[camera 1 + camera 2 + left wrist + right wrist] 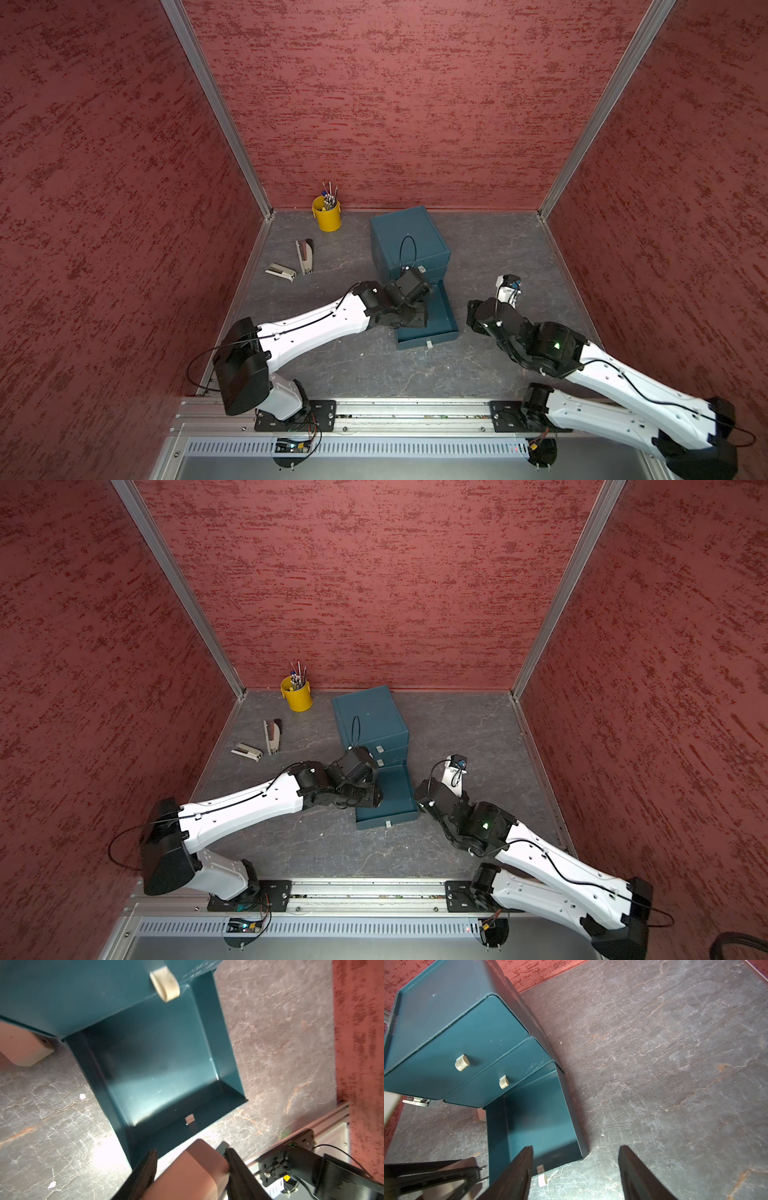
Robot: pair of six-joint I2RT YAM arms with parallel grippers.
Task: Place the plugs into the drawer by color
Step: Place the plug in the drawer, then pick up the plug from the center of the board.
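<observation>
Far left on the grey marbled surface [498, 249]: a beige metal stapler [281, 272] and a longer grey-and-brown stapler [304, 255], near each other but apart. Behind them stands a yellow metal cup of pens [327, 216], upright by the back wall.

Left pincer [191, 1153]: narrow, clamped on a pinkish-tan plastic plug [199, 1167], with one finger on each side. The plug hangs near the front rim of the pulled-out bottom drawer [224, 1043]. Cannot tell whether it is above the interior or just outside it.

A second pinkish-tan plug [22, 1047] lies on the surface just beside the dark teal three-drawer cabinet [409, 241], partly hidden by its edge. The two upper drawers are shut.

Right pincer [576, 1149]: jaws wide, nothing between them, above the surface at the open drawer's front right corner.
</observation>
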